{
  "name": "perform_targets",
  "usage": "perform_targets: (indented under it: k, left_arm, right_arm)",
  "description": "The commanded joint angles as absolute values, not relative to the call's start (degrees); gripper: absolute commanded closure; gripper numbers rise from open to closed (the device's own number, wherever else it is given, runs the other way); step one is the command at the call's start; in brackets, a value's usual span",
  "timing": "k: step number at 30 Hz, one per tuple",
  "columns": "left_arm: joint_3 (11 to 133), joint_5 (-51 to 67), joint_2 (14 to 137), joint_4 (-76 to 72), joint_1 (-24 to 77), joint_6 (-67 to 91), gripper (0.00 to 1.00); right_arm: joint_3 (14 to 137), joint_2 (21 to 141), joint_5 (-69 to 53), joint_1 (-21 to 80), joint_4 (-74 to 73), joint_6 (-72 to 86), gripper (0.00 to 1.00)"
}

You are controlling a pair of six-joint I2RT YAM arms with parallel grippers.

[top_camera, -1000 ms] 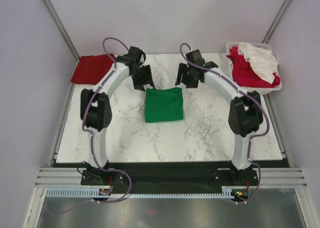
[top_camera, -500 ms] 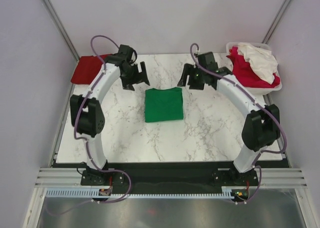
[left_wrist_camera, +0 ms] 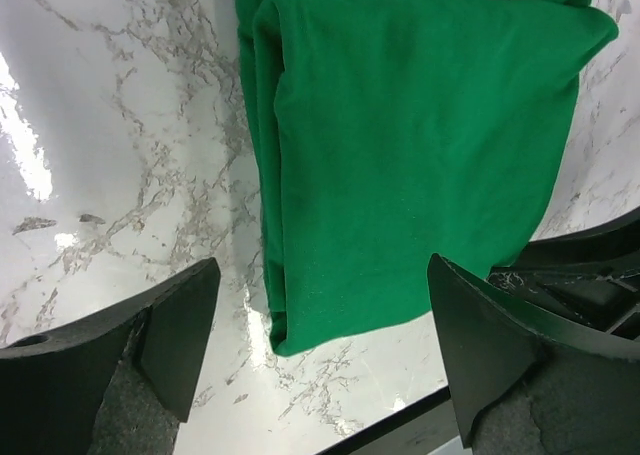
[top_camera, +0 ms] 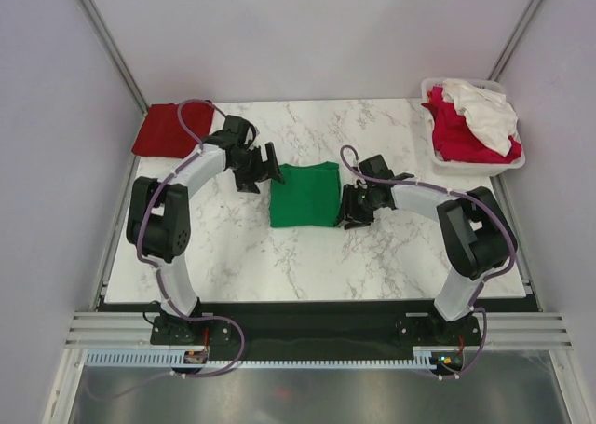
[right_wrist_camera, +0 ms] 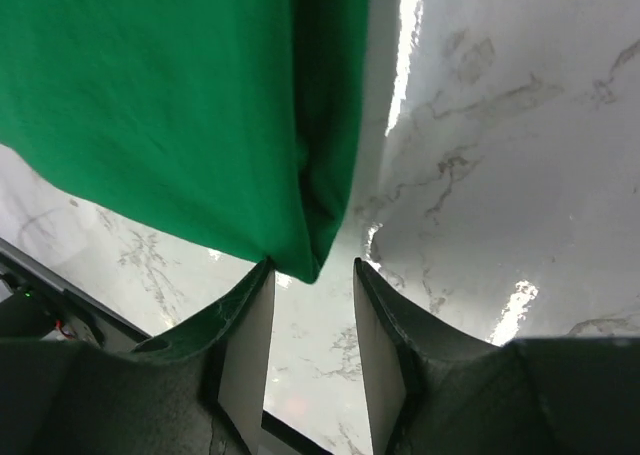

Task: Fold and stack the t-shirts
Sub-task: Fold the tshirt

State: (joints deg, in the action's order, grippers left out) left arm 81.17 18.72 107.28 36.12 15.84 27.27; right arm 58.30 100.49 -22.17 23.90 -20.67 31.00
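Top external view: both arms have descended to flank the folded green t-shirt [top_camera: 304,195] at frame centre on the desk [top_camera: 279,256]; left gripper [top_camera: 267,170] wide open, right gripper [top_camera: 351,210] narrowly open at its corner; pickup for stacking judged next.

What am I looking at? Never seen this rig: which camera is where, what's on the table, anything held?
Two robot arms bolted at the table's near edge, each with a two-finger gripper. The wide picture comes from a fixed camera above and behind them; the other two come from wrist cameras. On the marble table lie a folded green t-shirt and, far left, a dark red t-shirt; a white basket far right holds crimson and white shirts. Left gripper: open, beside the green shirt. Right gripper: open, at its corner. Nothing is held.
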Motion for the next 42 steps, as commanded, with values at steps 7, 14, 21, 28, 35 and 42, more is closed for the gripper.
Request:
perform_targets:
  k: [7, 14, 21, 28, 35, 42]
  left_arm:
    - [75.6, 15.7, 96.3, 30.3, 17.2, 26.8, 0.15]
    - [67.6, 17.6, 85.3, 29.8, 19.8, 30.1, 0.28]
    - [68.0, 17.0, 93.2, 26.0, 29.8, 34.3, 0.38]
    - [65.9, 16.7, 103.0, 21.2, 30.5, 35.3, 0.43]
    - [59.0, 12.1, 103.3, 20.7, 30.1, 33.6, 0.43]
    - [57.4, 14.7, 98.3, 21.4, 30.1, 32.5, 0.36]
  right_arm:
    - [59.8, 94.1, -19.0, 24.0, -24.1, 27.5, 0.55]
    - [67.2, 88.5, -22.2, 26.1, -26.1, 29.0, 0.89]
    - [70.0, 99.9, -30.4, 29.4, -18.1, 32.2, 1.00]
    - [66.7, 108.7, -29.6, 26.7, -17.0, 28.5, 1.00]
    - [57.8, 107.9, -30.1, 20.7, -14.1, 25.8, 1.00]
    - [56.8, 103.7, -31.1, 20.5, -16.3, 25.5, 1.00]
